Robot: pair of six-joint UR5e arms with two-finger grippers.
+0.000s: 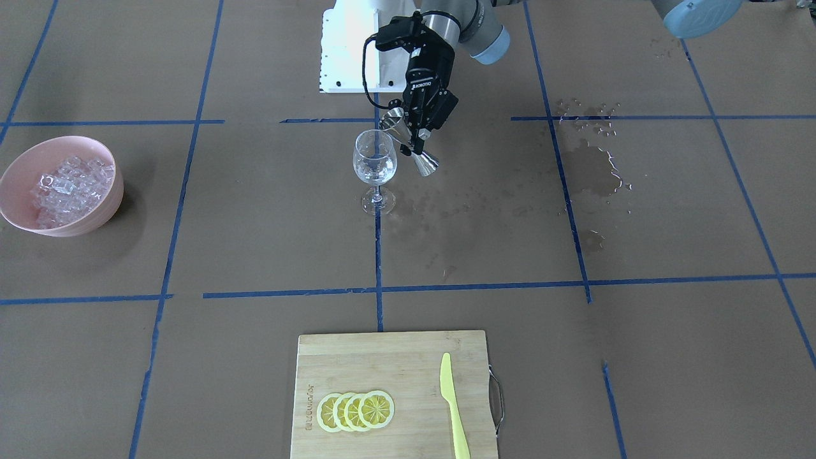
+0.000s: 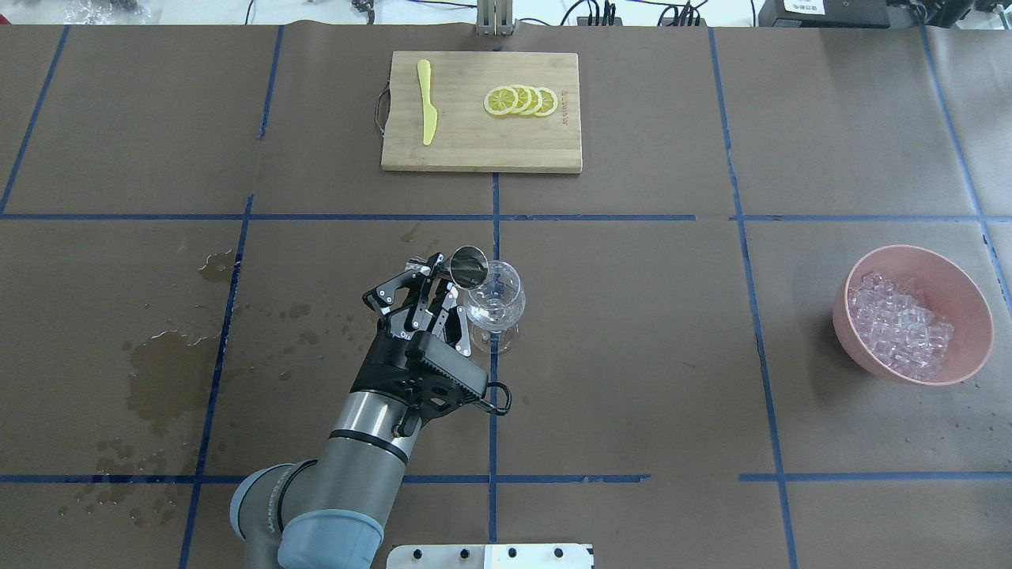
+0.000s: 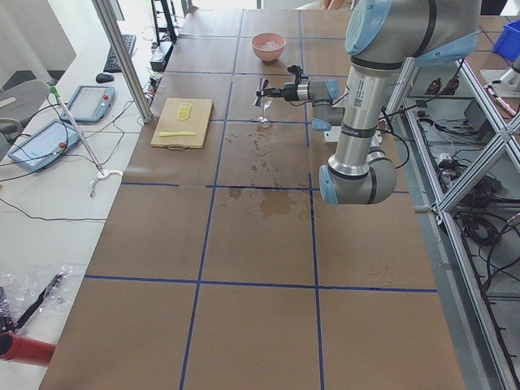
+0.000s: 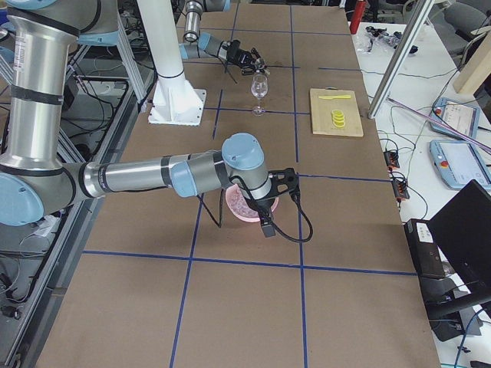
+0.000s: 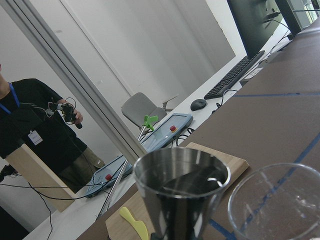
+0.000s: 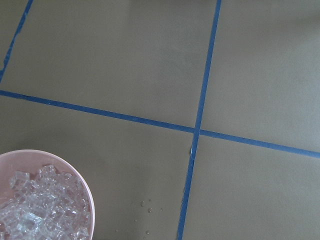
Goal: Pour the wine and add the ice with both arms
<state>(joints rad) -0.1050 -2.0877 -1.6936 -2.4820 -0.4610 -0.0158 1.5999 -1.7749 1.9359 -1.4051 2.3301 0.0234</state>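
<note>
My left gripper (image 1: 415, 131) (image 2: 437, 286) is shut on a steel jigger (image 1: 408, 141) (image 2: 469, 266), tilted with its mouth at the rim of a clear wine glass (image 1: 375, 167) (image 2: 495, 305). The glass stands upright near the table's middle. In the left wrist view, the steel looks dark inside the jigger's cup (image 5: 182, 192), right beside the glass rim (image 5: 280, 197). Ice (image 1: 67, 185) (image 2: 901, 325) (image 6: 40, 212) fills a pink bowl (image 1: 95, 220) (image 2: 974, 316). Only the exterior right view shows my right gripper (image 4: 268, 215), in front of that bowl; I cannot tell its state.
A wooden cutting board (image 1: 382, 357) (image 2: 474, 142) holds several lemon slices (image 1: 355, 411) and a yellow knife (image 1: 452, 408). Wet stains (image 1: 593, 166) (image 2: 166, 371) mark the paper on the left arm's side. The white base block (image 1: 350, 51) stands behind the glass. A person (image 5: 35, 135) stands beyond the table.
</note>
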